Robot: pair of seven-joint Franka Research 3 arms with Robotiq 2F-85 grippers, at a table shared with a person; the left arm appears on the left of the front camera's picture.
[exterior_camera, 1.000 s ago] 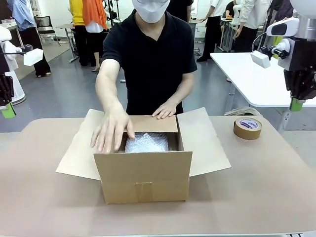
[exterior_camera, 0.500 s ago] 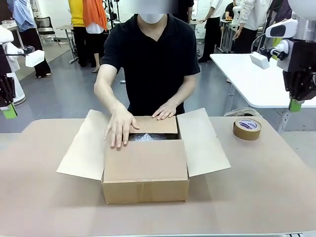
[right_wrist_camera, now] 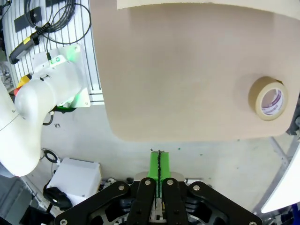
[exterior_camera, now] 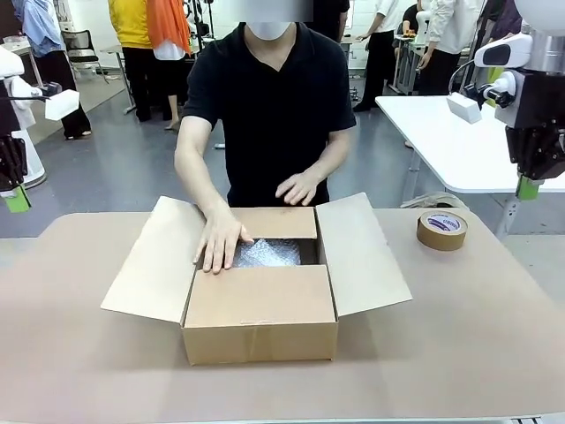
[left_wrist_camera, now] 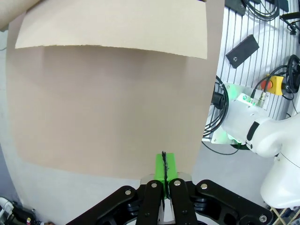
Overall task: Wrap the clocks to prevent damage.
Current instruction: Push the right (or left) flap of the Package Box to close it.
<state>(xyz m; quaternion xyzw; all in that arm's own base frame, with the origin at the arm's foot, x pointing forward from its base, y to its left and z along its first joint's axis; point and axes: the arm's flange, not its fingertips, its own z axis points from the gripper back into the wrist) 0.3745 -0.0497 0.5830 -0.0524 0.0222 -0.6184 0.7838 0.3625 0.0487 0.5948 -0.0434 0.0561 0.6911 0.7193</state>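
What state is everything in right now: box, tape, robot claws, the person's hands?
cardboard box: near and far flaps folded in, side flaps spread open.
bubble wrap: inside the box, seen through the gap.
tape roll: lying flat, untouched.
left gripper: shut, empty.
right gripper: shut, empty.
one hand: flat on the flaps.
other hand: held above the far flap.

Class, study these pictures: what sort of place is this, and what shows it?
Probably a robotics lab: a white robot arm beside black cables, a yellow-and-red emergency stop button, and other people standing among white work tables.
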